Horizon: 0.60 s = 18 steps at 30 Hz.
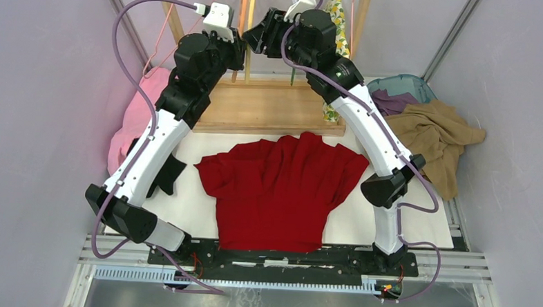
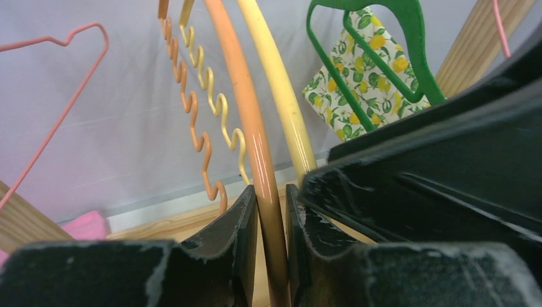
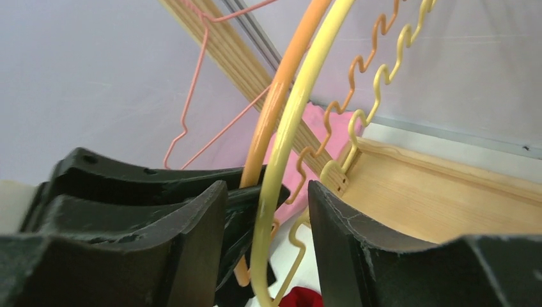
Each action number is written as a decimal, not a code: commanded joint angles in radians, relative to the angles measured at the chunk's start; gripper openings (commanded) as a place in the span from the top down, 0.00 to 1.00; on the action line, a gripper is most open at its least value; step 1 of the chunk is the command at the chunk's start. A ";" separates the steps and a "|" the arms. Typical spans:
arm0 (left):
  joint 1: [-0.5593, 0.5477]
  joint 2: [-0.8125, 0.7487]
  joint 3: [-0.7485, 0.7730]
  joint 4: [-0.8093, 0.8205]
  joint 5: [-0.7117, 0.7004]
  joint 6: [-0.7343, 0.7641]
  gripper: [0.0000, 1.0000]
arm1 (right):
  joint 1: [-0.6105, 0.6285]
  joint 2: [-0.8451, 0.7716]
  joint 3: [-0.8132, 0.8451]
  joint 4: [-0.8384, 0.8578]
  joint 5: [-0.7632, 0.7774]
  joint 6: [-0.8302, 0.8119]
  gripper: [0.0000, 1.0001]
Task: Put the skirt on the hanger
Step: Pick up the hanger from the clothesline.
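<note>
Clenching the orange hanger (image 2: 252,141) is the left gripper (image 2: 271,198), the right gripper (image 3: 267,192) gapes around the yellow hanger (image 3: 287,128) beside it, the skirt (image 2: 358,70) (behind a green hanger (image 2: 418,38)) hangs to its right, the pink hanger (image 2: 62,105) to its left.

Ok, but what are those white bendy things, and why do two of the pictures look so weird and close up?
The white things are two robot arms, the left arm and the right arm, seen from a camera above. The close pictures come from little cameras on their wrists. On the table lies a red garment; a tan garment lies to its right. At the wooden rack, the left gripper pinches an orange hanger. The right gripper is open around a yellow hanger. The lemon skirt hangs behind a green hanger.
</note>
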 commanded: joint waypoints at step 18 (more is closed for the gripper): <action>0.004 -0.018 -0.003 0.079 0.098 -0.049 0.72 | -0.006 0.027 0.000 -0.050 0.237 -0.087 0.65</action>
